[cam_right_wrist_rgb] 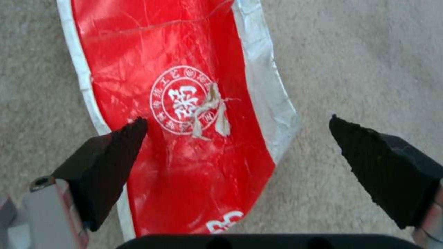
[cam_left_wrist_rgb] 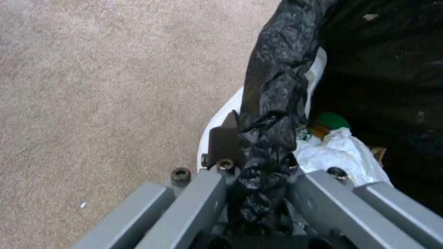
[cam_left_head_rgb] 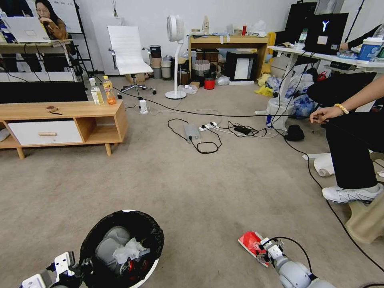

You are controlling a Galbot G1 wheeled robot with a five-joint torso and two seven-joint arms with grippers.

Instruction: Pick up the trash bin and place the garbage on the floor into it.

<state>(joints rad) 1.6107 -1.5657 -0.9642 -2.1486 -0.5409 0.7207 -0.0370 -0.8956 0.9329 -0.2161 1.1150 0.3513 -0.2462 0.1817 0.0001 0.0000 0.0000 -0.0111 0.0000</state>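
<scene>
The white trash bin [cam_left_head_rgb: 150, 272] with its crinkled black bag sits low at my left in the head view, and my left gripper [cam_left_head_rgb: 78, 267] is shut on its rim. In the left wrist view the left gripper [cam_left_wrist_rgb: 256, 152] pinches the black bag over the white rim of the trash bin [cam_left_wrist_rgb: 221, 114]. Garbage lies inside: white tissue [cam_left_head_rgb: 129, 250], a red can [cam_left_head_rgb: 134, 267], a green cap [cam_left_wrist_rgb: 333, 120]. A flat red packet [cam_left_head_rgb: 251, 242] with a white logo lies on the carpet at my right. My right gripper [cam_right_wrist_rgb: 237, 126] is open right over the red packet [cam_right_wrist_rgb: 184, 103].
A wooden TV bench [cam_left_head_rgb: 64, 124] with two drink bottles [cam_left_head_rgb: 102, 91] stands at the left. Cables and a power strip [cam_left_head_rgb: 208, 127] cross the mid floor. A seated person's leg and shoe [cam_left_head_rgb: 352, 194] are at the right, with a cable [cam_left_head_rgb: 340, 224] running past.
</scene>
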